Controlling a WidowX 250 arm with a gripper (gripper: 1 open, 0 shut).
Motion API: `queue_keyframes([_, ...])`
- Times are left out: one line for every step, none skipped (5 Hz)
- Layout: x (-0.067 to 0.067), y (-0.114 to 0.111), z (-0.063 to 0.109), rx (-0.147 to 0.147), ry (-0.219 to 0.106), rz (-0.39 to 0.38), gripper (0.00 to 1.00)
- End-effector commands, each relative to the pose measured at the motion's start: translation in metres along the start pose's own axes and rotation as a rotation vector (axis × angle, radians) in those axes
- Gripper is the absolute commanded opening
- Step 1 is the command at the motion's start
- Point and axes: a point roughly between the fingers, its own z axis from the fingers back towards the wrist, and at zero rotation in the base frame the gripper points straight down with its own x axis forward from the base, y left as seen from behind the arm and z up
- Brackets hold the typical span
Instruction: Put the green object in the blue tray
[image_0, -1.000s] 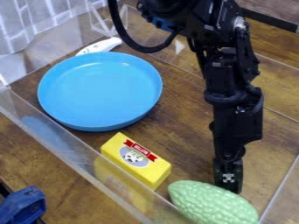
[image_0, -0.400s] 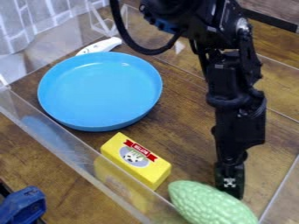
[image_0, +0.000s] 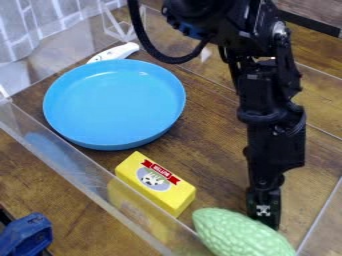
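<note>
The green object (image_0: 242, 233) is a pale green bumpy oval toy lying at the near right of the wooden table, its far end tucked under the arm. My gripper (image_0: 263, 208) hangs straight down right over that far end, nearly touching it. Its dark fingers are seen edge-on, so the gap between them does not show. The blue tray (image_0: 114, 102) is a wide round dish at the left middle, with nothing in it.
A yellow box with a red label (image_0: 154, 182) lies between tray and green object. A clear plastic wall (image_0: 54, 160) runs along the near left. A dark blue plastic thing (image_0: 23, 237) sits at the bottom left corner. A white thing (image_0: 114, 53) lies behind the tray.
The arm has dropped slightly and shifted a little toward the green object. Nothing else has moved.
</note>
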Motion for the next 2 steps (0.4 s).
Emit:
queue_keyframes([-0.0014,-0.0221,-0.0248,-0.081,0.065,-0.045,1.00])
queue_keyframes([-0.0010,-0.0230,-0.0250,-0.092,0.067,-0.048,1.00])
